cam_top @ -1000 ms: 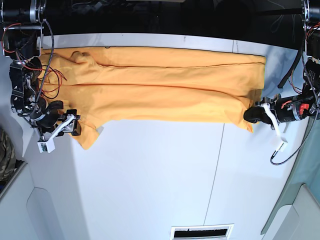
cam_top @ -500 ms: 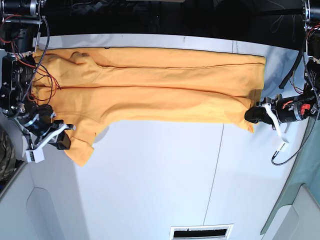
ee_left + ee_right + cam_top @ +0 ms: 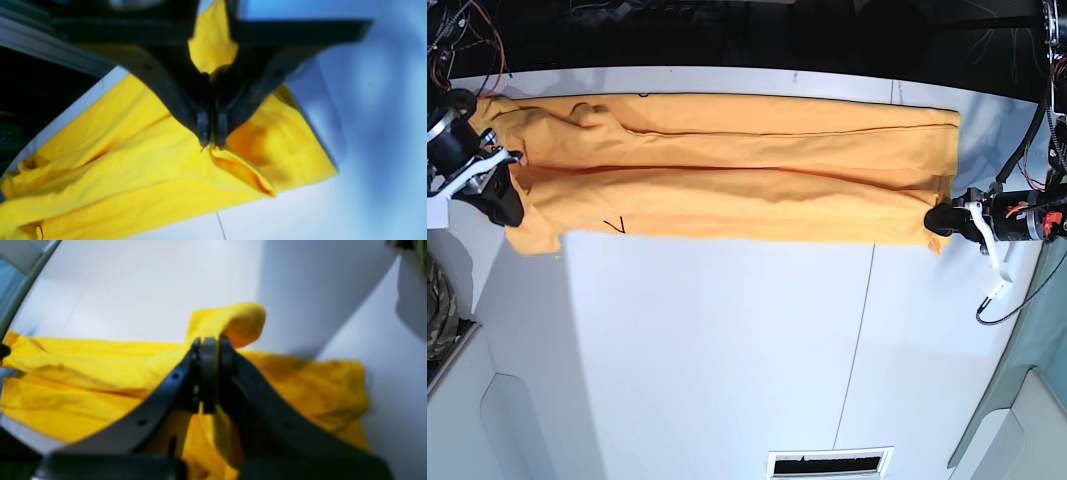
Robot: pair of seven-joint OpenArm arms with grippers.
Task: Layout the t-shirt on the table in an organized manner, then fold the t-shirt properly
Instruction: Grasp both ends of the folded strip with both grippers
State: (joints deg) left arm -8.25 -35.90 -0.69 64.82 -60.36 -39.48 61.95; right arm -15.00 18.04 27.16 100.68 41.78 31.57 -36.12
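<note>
The orange-yellow t-shirt lies stretched in a long band across the far part of the white table. My left gripper is shut on the shirt's right front corner, and the left wrist view shows its tips pinching a fold of fabric. My right gripper is shut on the shirt's left end, and the right wrist view shows its tips clamping cloth that bulges above them. A small black mark shows near the shirt's front edge.
A camouflage cloth sits off the table's left edge. A thin dark seam runs across the tabletop. A slotted vent is at the near edge. The shirt's far edge lies close to the table's dark far edge.
My right gripper has shut on the shirt's left end and lifted it, pulling the hanging flap up and the band taut. My left gripper has shifted slightly outward, still holding its corner.
</note>
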